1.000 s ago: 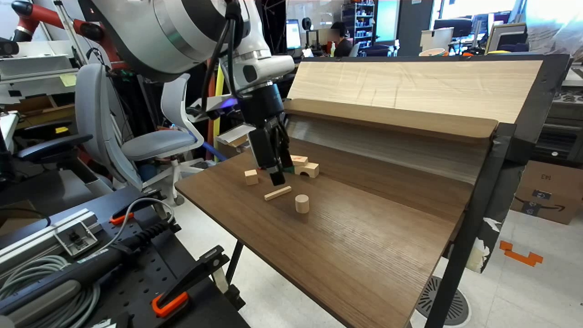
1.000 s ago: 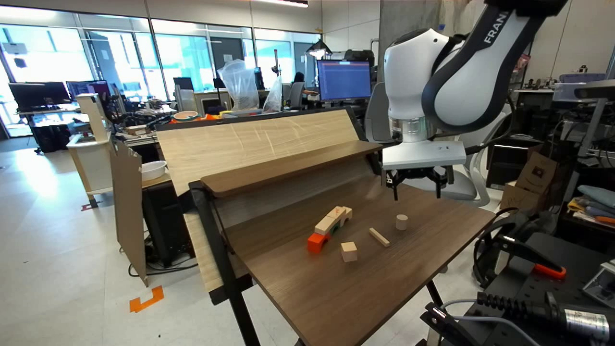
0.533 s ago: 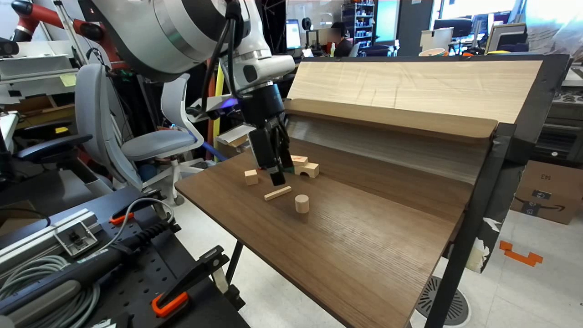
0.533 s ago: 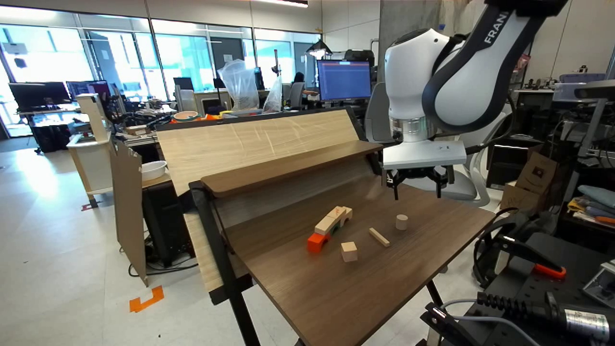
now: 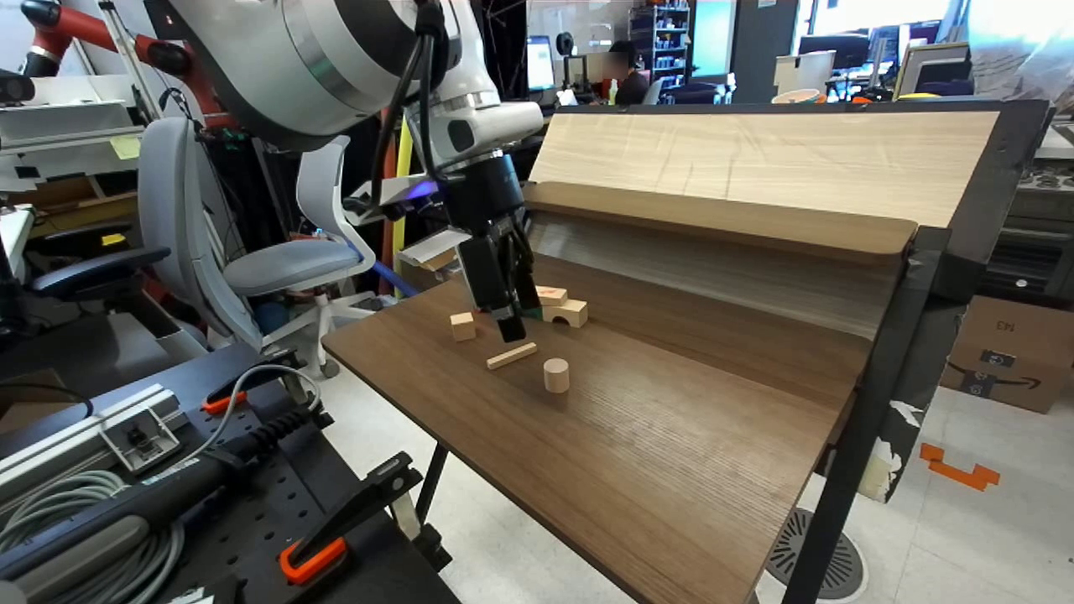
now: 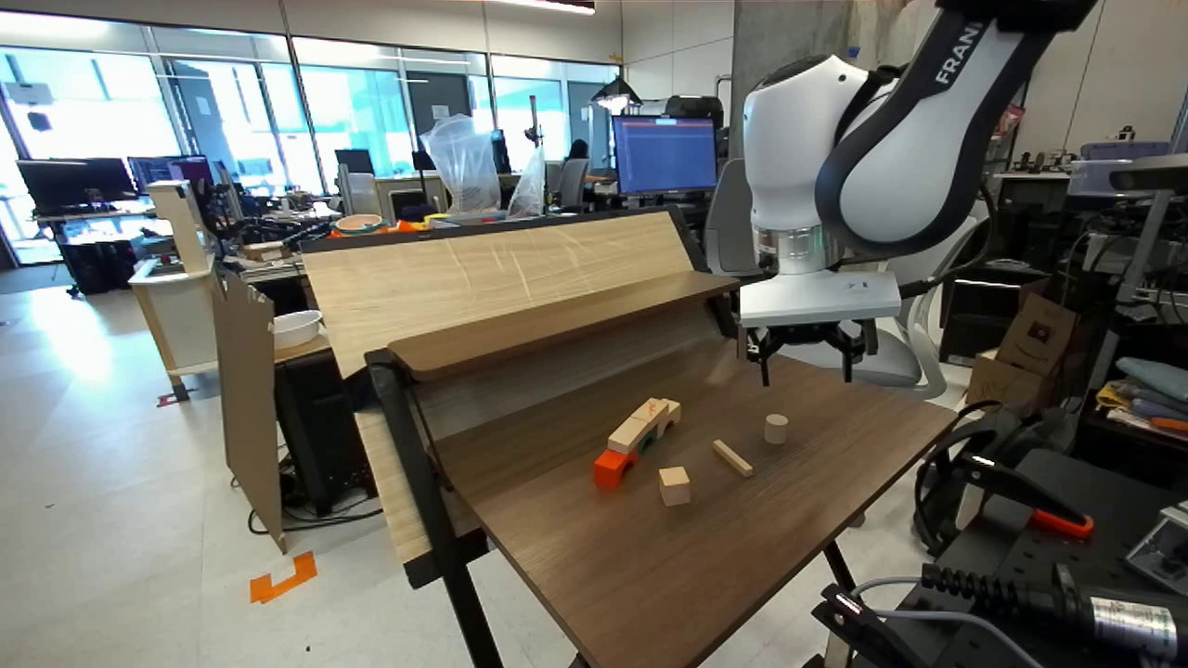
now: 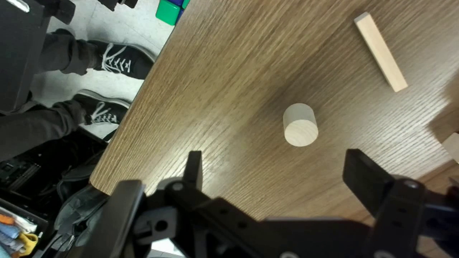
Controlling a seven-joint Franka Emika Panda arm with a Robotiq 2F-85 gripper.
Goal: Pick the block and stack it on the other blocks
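The block (image 5: 463,326) is a plain light-tan cube standing alone on the brown table; it also shows in an exterior view (image 6: 675,486) and is out of the wrist view. The other blocks (image 6: 639,425) form a row of light-tan pieces with a green piece under them; in an exterior view (image 5: 565,312) the gripper partly hides them. A tan corner at the wrist view's right edge (image 7: 452,146) seems to belong to them. My gripper (image 6: 807,383) is open and empty above the table, apart from all pieces. In the wrist view its fingers (image 7: 274,154) stand wide apart.
A round wooden piece (image 7: 300,125) and a thin wooden stick (image 7: 381,52) lie near the gripper. A red-orange piece (image 6: 613,468) touches the row's end. A raised shelf (image 6: 557,325) runs along the table's back. A person's shoes (image 7: 122,61) are beside the table edge.
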